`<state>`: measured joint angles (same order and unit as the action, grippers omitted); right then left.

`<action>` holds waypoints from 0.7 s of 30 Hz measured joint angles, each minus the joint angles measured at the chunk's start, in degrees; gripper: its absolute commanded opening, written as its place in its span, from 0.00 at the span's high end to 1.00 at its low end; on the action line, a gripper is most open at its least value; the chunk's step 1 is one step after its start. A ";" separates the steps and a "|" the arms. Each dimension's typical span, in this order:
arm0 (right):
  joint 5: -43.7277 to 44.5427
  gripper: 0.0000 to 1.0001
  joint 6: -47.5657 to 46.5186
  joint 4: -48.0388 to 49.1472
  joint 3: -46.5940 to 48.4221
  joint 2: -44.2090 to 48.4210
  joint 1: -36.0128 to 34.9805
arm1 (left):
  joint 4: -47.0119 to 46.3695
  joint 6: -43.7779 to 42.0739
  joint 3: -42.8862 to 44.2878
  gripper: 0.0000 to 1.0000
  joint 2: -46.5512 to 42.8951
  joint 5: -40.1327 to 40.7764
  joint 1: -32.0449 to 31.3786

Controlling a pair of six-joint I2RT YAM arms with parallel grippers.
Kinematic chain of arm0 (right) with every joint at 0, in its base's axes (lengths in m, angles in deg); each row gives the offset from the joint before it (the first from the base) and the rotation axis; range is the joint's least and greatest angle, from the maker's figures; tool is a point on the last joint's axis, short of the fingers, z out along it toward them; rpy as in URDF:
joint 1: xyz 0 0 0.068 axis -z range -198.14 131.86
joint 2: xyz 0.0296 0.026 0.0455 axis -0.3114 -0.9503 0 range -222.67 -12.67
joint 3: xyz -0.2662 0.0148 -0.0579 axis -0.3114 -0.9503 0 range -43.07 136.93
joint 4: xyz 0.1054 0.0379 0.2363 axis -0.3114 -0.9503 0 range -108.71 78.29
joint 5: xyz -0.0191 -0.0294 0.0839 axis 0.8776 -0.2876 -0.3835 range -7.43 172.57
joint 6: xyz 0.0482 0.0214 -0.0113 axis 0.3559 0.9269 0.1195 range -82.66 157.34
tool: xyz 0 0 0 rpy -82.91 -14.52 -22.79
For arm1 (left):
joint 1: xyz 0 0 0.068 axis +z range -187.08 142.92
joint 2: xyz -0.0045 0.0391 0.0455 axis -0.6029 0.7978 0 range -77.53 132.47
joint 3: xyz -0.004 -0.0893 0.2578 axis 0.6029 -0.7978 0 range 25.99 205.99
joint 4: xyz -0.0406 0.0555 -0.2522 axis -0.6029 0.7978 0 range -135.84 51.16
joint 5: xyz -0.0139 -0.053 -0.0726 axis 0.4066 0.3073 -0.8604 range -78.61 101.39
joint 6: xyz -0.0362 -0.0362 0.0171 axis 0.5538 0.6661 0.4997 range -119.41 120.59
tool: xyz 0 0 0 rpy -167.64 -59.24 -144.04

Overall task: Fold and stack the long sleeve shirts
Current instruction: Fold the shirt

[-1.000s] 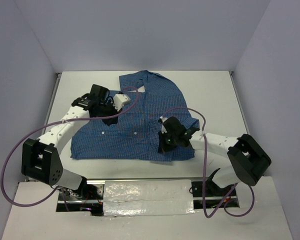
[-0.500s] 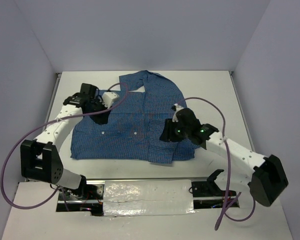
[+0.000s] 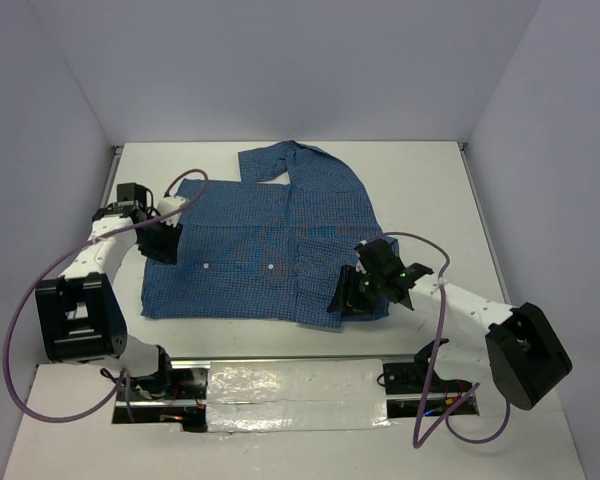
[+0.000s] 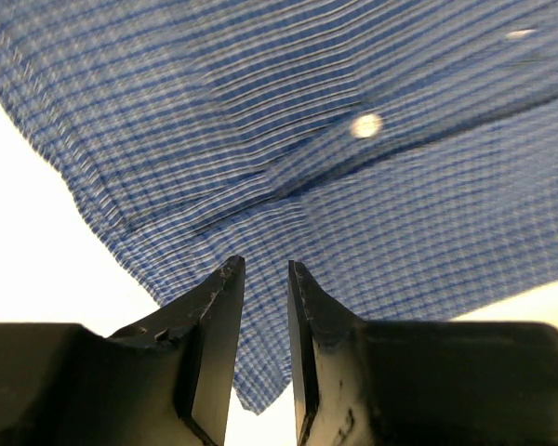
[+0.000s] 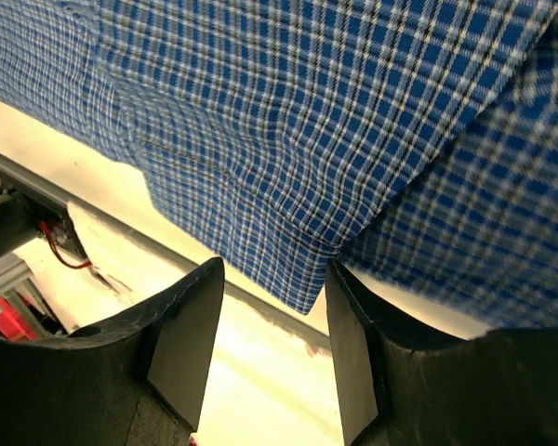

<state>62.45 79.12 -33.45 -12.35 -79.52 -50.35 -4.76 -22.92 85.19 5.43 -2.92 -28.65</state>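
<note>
The blue checked long sleeve shirt (image 3: 260, 230) lies spread flat on the white table, collar end at the right side, one sleeve folded in and the other sticking out at the far side. My left gripper (image 3: 163, 243) is at the shirt's left edge, its jaws a narrow gap apart. In the left wrist view the left gripper (image 4: 265, 267) holds nothing, and the shirt (image 4: 353, 186) with a white button (image 4: 365, 125) lies past it. My right gripper (image 3: 344, 297) hovers at the shirt's near right corner. In the right wrist view the right gripper (image 5: 274, 265) is open, a corner of the shirt (image 5: 288, 111) showing between its fingers, untouched.
The table (image 3: 430, 180) is walled on three sides. A metal rail with a foil-covered strip (image 3: 290, 392) runs along the near edge by the arm bases, and its red wiring (image 5: 51, 237) shows in the right wrist view. Purple cables (image 3: 15, 330) loop off both arms.
Both grippers have opened and let go of the shirt. The left gripper moved left to the shirt's left edge. The right gripper pulled back to the near right corner.
</note>
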 measured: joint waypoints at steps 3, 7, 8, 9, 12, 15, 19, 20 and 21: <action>-0.76 0.64 0.13 2.01 0.00 -2.69 0.39 | -1.53 0.39 -0.94 0.63 2.91 1.29 3.34; -1.90 1.00 -0.04 3.48 -0.02 -5.33 1.95 | -2.95 1.05 -3.37 0.63 4.96 4.37 6.49; -1.95 1.00 -0.26 3.48 -0.04 -5.42 2.56 | -3.21 1.05 -4.07 0.63 5.03 5.03 6.67; -1.92 1.00 -0.44 3.45 -0.07 -5.40 3.21 | -3.45 1.03 -4.66 0.63 5.01 5.46 6.67; -1.07 1.00 -1.16 2.69 -0.04 -4.42 4.81 | -4.02 1.03 -5.88 0.63 5.01 6.12 6.64; 1.27 1.00 -2.01 0.52 0.15 -2.38 5.53 | -4.44 1.05 -6.12 0.63 5.03 6.54 6.64; 2.56 1.00 -2.91 -0.42 0.46 -2.01 5.86 | -5.38 1.03 -6.12 0.63 5.03 6.62 6.64; 2.32 0.84 -3.04 -0.44 0.46 -2.16 5.86 | -5.38 1.03 -6.12 0.63 5.03 6.60 6.64; 2.12 0.74 -2.86 -0.37 0.46 -2.29 5.84 | -5.35 1.03 -6.12 0.63 5.03 6.60 6.64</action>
<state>64.57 76.26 -33.82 -11.89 -81.81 -44.51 -10.12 -21.89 79.07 10.46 3.69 -22.01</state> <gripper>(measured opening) 0.089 0.371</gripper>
